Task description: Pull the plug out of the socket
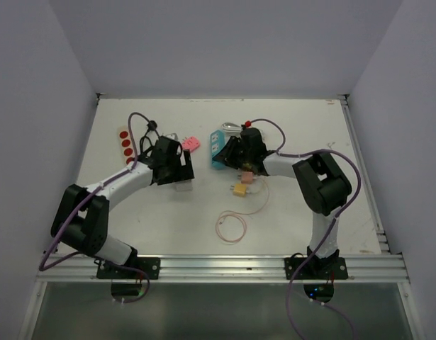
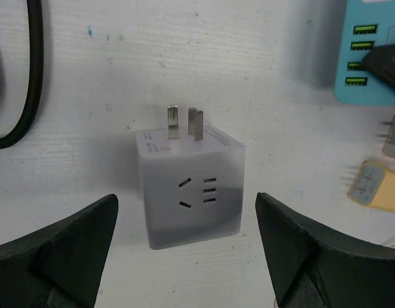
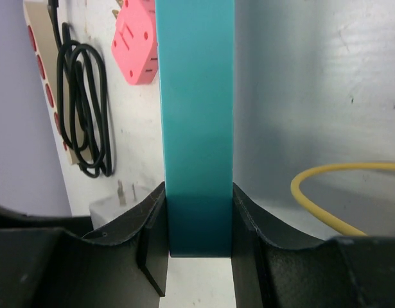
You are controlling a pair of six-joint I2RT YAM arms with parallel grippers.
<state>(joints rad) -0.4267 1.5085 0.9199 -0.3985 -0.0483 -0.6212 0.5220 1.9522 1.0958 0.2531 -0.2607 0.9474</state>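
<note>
The white cube plug adapter (image 2: 191, 186) lies loose on the table with its prongs up, apart from the socket. My left gripper (image 2: 187, 256) is open, and the cube lies just ahead of its fingertips, not touching either finger. In the top view the left gripper (image 1: 176, 168) hovers over the cube (image 1: 182, 186). The teal socket block (image 3: 197, 128) stands on its edge, with my right gripper (image 3: 198, 192) shut on its near end. In the top view the right gripper (image 1: 232, 152) is at the socket block (image 1: 217, 147).
A pink plug (image 1: 191, 144) lies between the grippers. A strip with red buttons (image 1: 125, 145) and its black cord (image 2: 30, 77) are at the left. Yellow plugs (image 1: 240, 190) and a thin wire loop (image 1: 232, 227) lie nearer. A yellow cable (image 3: 325, 192) runs at the right.
</note>
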